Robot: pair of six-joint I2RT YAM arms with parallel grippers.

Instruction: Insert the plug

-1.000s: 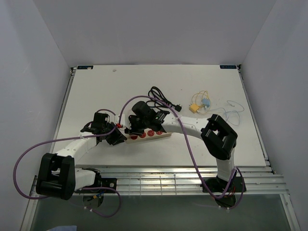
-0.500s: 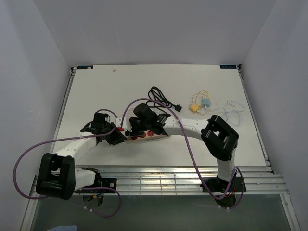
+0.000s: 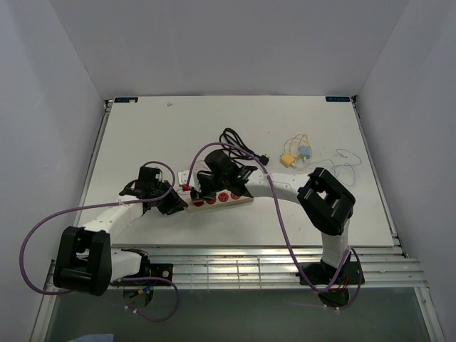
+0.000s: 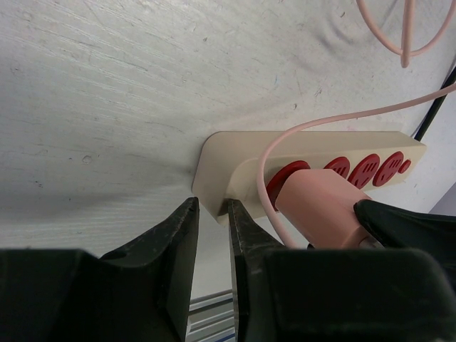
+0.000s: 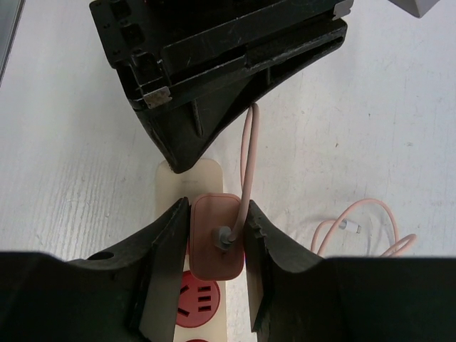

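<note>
A cream power strip (image 3: 239,199) with red sockets lies on the white table. A pink plug (image 5: 216,246) sits in its leftmost socket, and its pink cable runs off to the far side. My right gripper (image 5: 217,208) is shut on the plug, one finger on each side, with the cable against the right finger. The plug also shows in the left wrist view (image 4: 320,206) on the strip (image 4: 214,160). My left gripper (image 4: 211,206) is nearly closed, at the strip's left end. In the top view the left gripper (image 3: 173,201) and the right gripper (image 3: 204,189) meet there.
A coiled black cable (image 3: 235,142) lies just behind the strip. Yellow and blue connectors with thin wires (image 3: 296,155) lie at the right rear. The pink cable's loose end with its white connector (image 5: 353,226) lies behind the strip. Purple arm cables arch over the strip.
My right wrist dipped slightly down-right over the strip's left end, then shifted back up and right. The left arm and the strip stayed in place.
</note>
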